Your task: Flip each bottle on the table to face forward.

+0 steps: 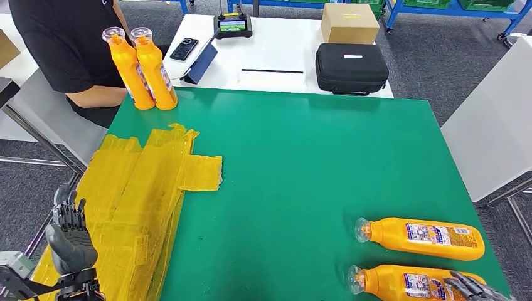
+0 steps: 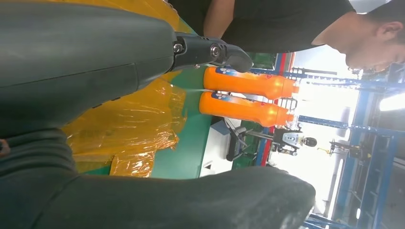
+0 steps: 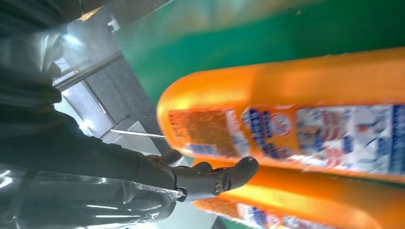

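Note:
Two orange bottles (image 1: 128, 69) (image 1: 155, 72) stand upright side by side at the far left corner of the green table (image 1: 301, 157); the left wrist view shows them (image 2: 248, 83) (image 2: 243, 107) too. Two more orange bottles lie on their sides near the front right, caps to the left: the farther one (image 1: 426, 238) and the nearer one (image 1: 401, 281). My right hand (image 1: 475, 287) reaches the base end of the nearer bottle, its fingers (image 3: 229, 176) stretched out against the labelled bottle (image 3: 296, 109), not wrapped round it. My left hand (image 1: 70, 235) is raised at the front left edge, fingers apart, holding nothing.
A crumpled yellow plastic sheet (image 1: 144, 182) covers the table's left side. A person in a black shirt (image 1: 69, 37) sits just behind the upright bottles. On the white table behind lie a black case (image 1: 351, 68), a cardboard box (image 1: 349, 24), a controller (image 1: 233, 25) and a phone (image 1: 184, 48).

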Robot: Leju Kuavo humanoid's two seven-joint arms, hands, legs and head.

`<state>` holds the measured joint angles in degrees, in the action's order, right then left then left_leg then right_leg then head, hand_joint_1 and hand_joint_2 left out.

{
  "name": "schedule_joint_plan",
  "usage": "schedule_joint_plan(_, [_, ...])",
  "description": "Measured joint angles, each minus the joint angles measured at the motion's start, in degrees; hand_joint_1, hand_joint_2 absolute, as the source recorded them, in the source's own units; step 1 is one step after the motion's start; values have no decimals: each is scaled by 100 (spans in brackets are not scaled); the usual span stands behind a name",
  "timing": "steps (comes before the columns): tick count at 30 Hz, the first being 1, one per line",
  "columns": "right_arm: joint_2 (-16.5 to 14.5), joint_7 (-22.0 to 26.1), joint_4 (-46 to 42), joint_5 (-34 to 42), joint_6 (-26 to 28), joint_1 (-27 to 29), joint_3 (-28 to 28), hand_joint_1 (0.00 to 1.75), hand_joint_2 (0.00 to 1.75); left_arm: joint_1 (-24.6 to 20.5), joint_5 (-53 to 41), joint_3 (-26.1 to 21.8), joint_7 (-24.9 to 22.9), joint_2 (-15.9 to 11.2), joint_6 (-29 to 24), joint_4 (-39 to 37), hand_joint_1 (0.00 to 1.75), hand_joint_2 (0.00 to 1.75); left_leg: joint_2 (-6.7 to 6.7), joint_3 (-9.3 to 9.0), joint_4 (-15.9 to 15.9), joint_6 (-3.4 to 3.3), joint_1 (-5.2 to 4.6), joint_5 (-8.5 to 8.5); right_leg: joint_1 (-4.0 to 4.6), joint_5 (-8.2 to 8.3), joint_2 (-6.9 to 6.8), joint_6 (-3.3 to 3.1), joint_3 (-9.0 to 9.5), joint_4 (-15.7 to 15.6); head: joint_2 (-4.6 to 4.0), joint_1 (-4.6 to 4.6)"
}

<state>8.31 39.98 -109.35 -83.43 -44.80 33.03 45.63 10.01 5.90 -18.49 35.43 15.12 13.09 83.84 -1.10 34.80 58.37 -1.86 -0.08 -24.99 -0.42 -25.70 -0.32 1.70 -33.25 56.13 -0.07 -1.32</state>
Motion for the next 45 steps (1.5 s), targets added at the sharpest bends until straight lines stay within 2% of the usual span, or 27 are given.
schedule_joint_plan(26, [-32, -2, 218, -191, 100, -13, -229, 0, 175, -67, -46, 145, -99, -11, -61, -48, 0, 0, 4, -9, 0, 0, 0, 0, 0, 0, 3, 0, 5, 0, 0, 1])
schedule_joint_plan(33, [-77, -1, 427, -548, 333, -149, -265, 0, 175, -64, 15, 180, -98, -22, -55, -54, 0, 0, 4, -14, 0, 0, 1, 0, 1, 0, 3, 0, 5, -1, 0, 1])
schedule_joint_plan(45, [-91, -13, 647, -606, 430, -257, -337, 0, 175, -59, 16, 204, -98, -22, -50, -72, 0, 0, 9, -32, 0, -16, 1, -13, 1, -6, 5, 2, -18, -2, 0, 1])
